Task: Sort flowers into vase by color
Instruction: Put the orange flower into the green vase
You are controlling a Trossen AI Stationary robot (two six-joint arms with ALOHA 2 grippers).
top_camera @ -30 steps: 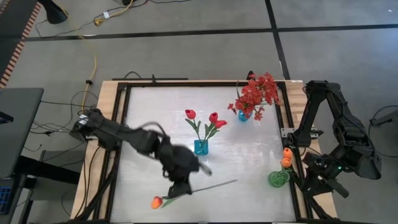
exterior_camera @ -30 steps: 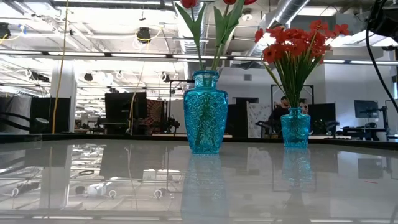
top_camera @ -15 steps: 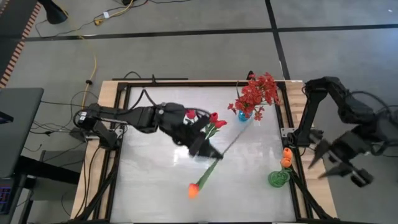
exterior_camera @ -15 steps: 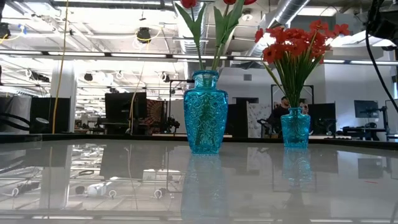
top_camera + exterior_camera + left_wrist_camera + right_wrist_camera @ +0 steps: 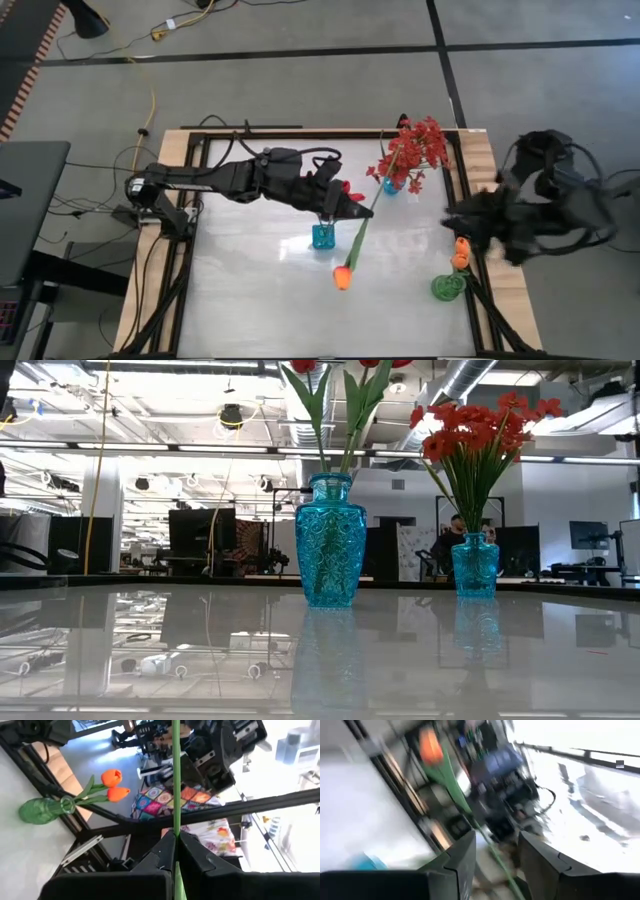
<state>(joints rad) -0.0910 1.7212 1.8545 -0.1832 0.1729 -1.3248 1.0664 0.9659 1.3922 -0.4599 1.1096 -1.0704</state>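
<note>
Since the earlier frame my left jaws lifted the orange tulip to frame centre, clamped on its stem; the wrist view and the high view show this grip. Right jaws stand apart, empty.

Three vases, three orange tulips, three red tulips, one red spray.

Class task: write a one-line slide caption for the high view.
Left tool carries an orange tulip by its stem above the table.
</note>
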